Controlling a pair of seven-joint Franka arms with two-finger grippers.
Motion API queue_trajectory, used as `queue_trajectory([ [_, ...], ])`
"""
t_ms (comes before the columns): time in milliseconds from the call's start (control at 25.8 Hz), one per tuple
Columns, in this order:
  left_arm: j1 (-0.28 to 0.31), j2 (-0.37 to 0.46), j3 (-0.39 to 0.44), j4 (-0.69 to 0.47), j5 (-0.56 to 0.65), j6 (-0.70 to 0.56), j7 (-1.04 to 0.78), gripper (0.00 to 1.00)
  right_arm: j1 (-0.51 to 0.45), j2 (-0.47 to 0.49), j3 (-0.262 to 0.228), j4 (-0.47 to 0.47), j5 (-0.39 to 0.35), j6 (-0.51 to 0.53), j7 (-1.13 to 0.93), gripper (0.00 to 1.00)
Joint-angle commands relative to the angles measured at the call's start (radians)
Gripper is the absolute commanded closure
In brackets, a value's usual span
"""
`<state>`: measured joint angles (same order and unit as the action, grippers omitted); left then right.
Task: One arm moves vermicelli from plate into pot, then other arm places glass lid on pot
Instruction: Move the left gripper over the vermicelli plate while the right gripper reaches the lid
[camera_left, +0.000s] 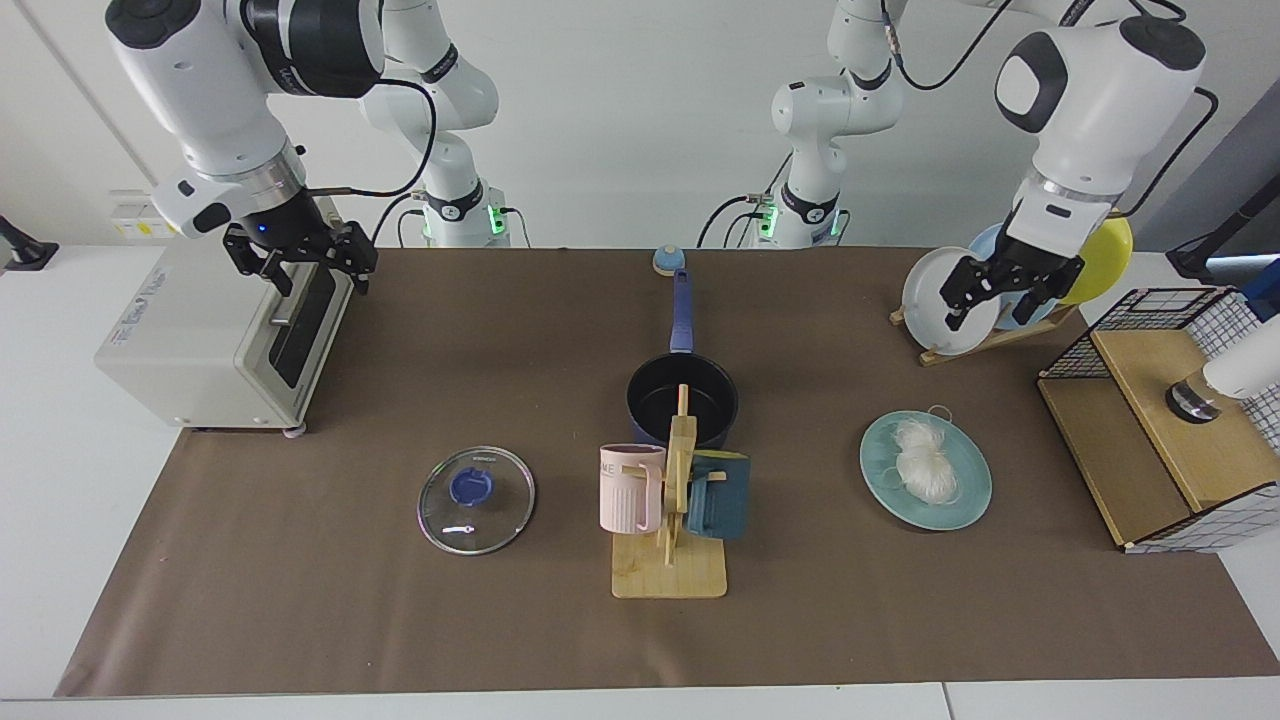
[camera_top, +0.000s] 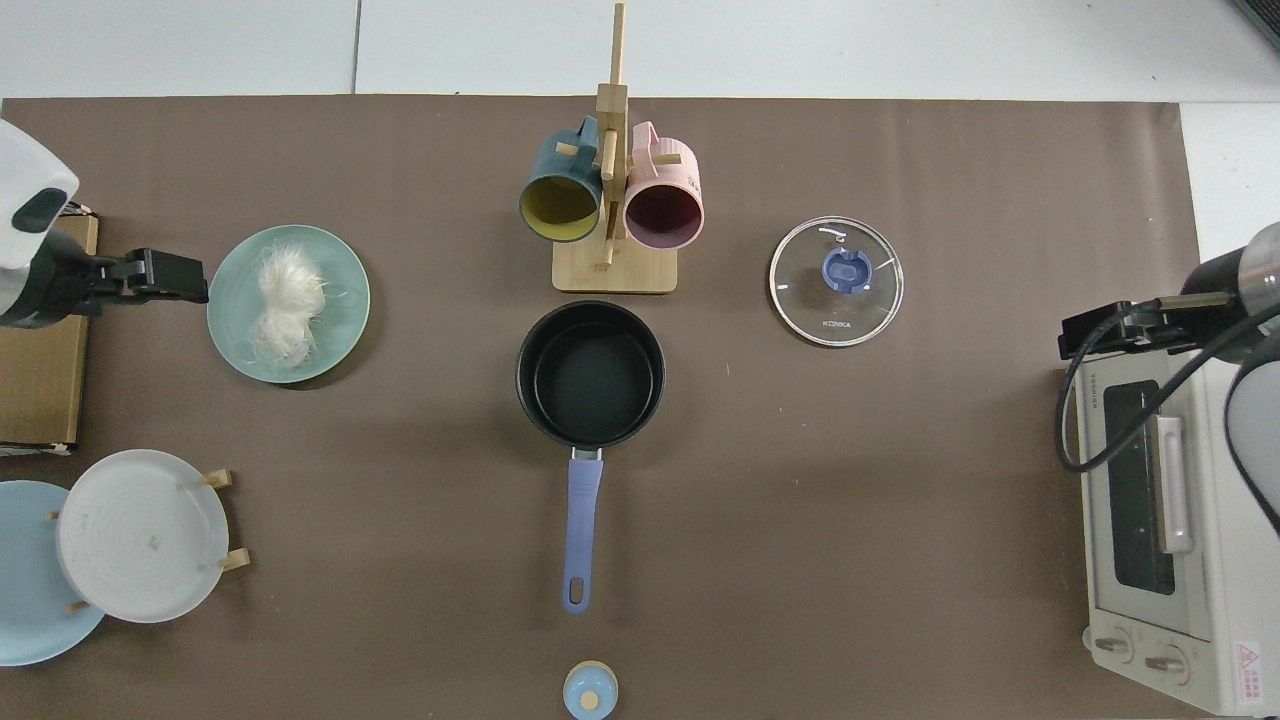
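The white vermicelli (camera_left: 922, 465) (camera_top: 285, 305) lies bundled on the teal plate (camera_left: 965, 505) (camera_top: 345, 290). The dark navy pot (camera_left: 655, 400) (camera_top: 590, 375) stands mid-table, its inside bare and its blue handle pointing toward the arm bases. The glass lid (camera_left: 476, 498) (camera_top: 836, 281) lies flat on the mat, blue knob up. My left gripper (camera_left: 1010, 290) (camera_top: 165, 277) hangs open in front of the plate rack, above and behind the teal plate. My right gripper (camera_left: 300, 262) (camera_top: 1095, 330) hangs open over the toaster oven's near corner, far from the lid.
A wooden mug tree (camera_left: 672, 510) with a pink and a dark blue mug stands just in front of the pot. A toaster oven (camera_left: 215, 320), a rack of plates (camera_left: 950, 295), a wire-and-wood box (camera_left: 1160, 420) and a small blue knob (camera_left: 668, 260) ring the mat.
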<state>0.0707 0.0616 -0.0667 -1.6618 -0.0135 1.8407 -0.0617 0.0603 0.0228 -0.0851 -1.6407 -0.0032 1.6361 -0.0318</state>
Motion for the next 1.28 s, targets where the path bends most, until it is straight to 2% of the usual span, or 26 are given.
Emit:
queue_trajectory([
  [0, 0.001, 0.188, -0.001, 0.145, -0.009, 0.029, -0.001, 0.0, 0.033, 0.025, -0.001, -0.021, 0.022, 0.082, -0.028, 0.0],
  [117, 0.012, 0.196, 0.002, 0.139, -0.009, 0.055, 0.016, 0.0, 0.042, 0.066, -0.001, -0.018, 0.054, 0.123, -0.017, 0.0],
  [272, 0.006, 0.288, -0.015, 0.142, 0.001, 0.116, 0.007, 0.0, 0.056, 0.137, 0.001, 0.005, 0.078, 0.192, -0.007, 0.0],
  [388, 0.004, 0.319, -0.015, 0.137, 0.007, 0.144, 0.017, 0.0, 0.093, 0.187, 0.001, 0.047, 0.109, 0.224, -0.004, 0.0],
  [621, -0.008, 0.42, -0.035, 0.131, 0.026, 0.227, 0.016, 0.0, 0.134, 0.313, 0.001, 0.157, 0.104, 0.243, 0.052, 0.0],
  [1010, 0.003, 0.449, -0.035, 0.105, 0.086, 0.268, 0.02, 0.0, 0.177, 0.465, -0.002, 0.171, 0.086, 0.393, 0.127, 0.0],
  [1243, 0.003, 0.449, -0.035, 0.053, 0.107, 0.317, 0.043, 0.0, 0.184, 0.543, -0.01, 0.206, 0.043, 0.407, 0.136, 0.0],
])
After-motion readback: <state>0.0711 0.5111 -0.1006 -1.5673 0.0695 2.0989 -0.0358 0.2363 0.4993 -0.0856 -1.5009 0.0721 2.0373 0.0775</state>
